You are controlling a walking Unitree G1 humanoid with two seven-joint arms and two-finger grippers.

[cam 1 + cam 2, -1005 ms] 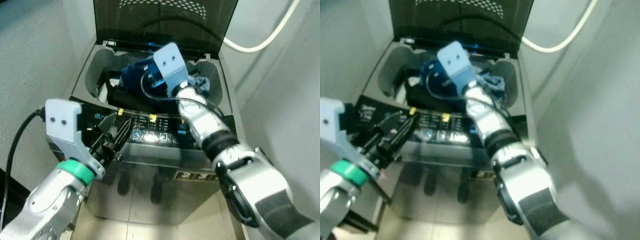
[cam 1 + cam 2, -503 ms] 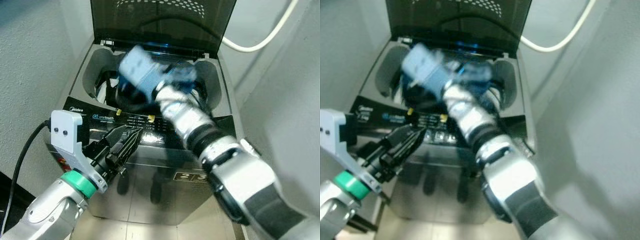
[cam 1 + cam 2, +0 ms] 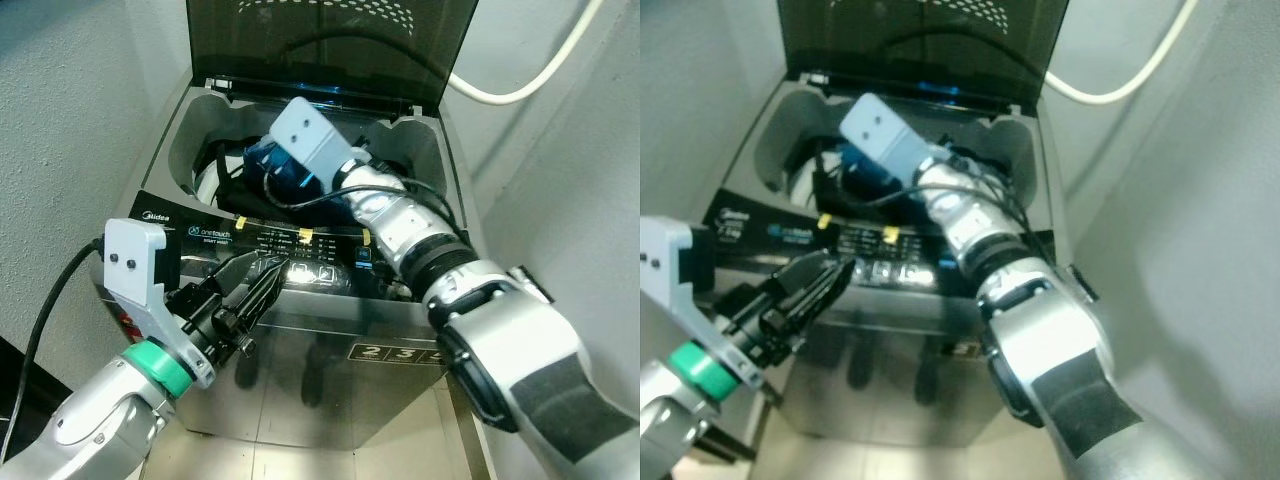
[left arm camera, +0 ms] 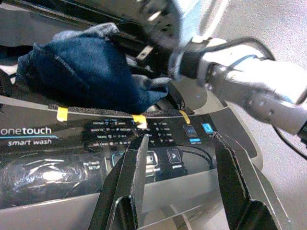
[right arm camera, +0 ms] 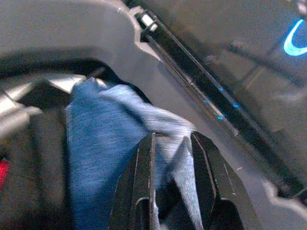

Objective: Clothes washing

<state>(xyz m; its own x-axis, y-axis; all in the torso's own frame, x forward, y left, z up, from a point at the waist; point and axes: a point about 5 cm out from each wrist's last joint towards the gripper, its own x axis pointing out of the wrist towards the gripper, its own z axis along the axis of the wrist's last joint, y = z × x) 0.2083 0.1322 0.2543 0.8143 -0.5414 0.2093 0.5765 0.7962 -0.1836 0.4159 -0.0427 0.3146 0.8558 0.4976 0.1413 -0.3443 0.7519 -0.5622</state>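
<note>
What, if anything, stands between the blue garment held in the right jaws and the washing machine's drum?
Nothing visible: the lid stands open and the right gripper holds the blue garment over the drum opening.

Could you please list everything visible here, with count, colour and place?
washing machine: one, steel grey, in front of the robot.
lid: one, dark, raised at the back.
blue garment: one, dark blue, in the tub opening.
control panel: one, black, along the front edge.
hose: one, cream, on the wall to the right.
left hand: one, black fingers open, before the control panel.
right hand: one, black fingers shut on the blue garment, over the tub.
</note>
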